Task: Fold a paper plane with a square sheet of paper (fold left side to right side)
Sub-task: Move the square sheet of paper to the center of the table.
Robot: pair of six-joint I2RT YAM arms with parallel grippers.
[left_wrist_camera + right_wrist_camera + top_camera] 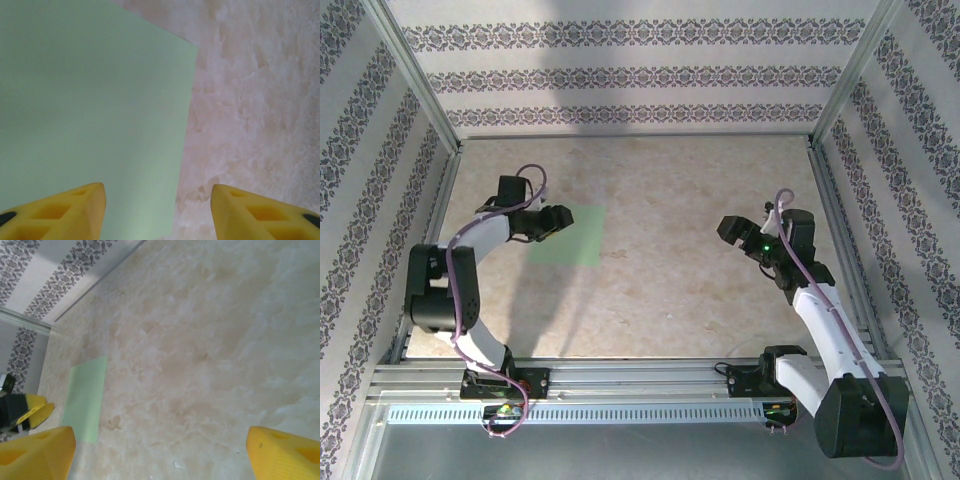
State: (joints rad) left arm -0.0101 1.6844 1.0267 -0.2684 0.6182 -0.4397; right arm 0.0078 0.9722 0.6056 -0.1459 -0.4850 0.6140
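Paper (570,236): flat on table (680,290), left of centre.
Left gripper (158,195): jaws apart, straddling the paper's edge, holding nothing.
Right gripper (160,440): jaws wide, empty.
Risk: closing jaws may push the sheet, not pinch it.

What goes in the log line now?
paper: flat, unfolded | left end effector: open, over its edge | right end effector: open, apart

Built of white links and black joint housings, left arm (485,238) and right arm (828,318) alike, a purple cable (530,168) looping along each. Carries a green light (763,245) on the right wrist. Ends in blocky yellow fingers (65,212) with hollow recesses.
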